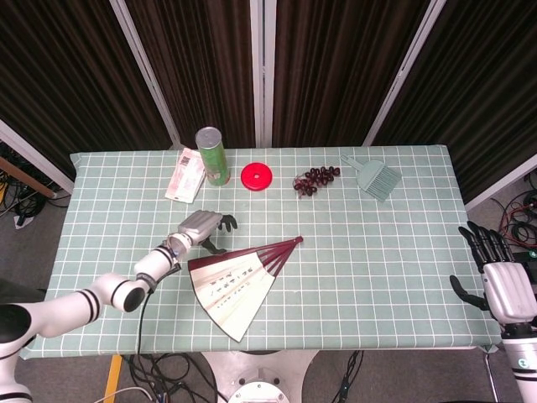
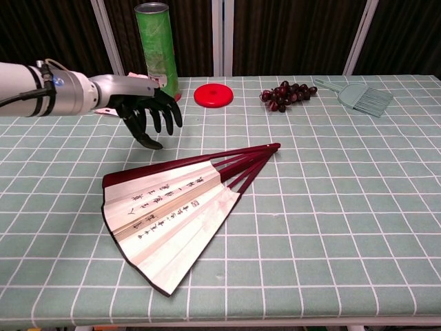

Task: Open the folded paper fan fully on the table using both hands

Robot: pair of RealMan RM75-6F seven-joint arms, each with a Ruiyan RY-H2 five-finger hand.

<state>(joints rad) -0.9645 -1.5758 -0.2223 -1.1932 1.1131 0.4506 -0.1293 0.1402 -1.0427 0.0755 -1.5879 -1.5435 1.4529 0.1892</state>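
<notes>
Bright even overhead light, soft faint shadows (none hard), sharp focus, dark curtain backdrop

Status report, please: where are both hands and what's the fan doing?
Left hand open, above table just behind fan, not touching. Right hand open at table's right edge. Fan partly spread, flat. Nothing between hand and fan.

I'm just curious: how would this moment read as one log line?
left hand: open, above table beside fan | right hand: open, at table edge | fan: partly spread, untouched

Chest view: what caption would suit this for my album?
Left robot hand hovers open above a partly spread red-ribbed paper fan on the green checked tablecloth.
</notes>
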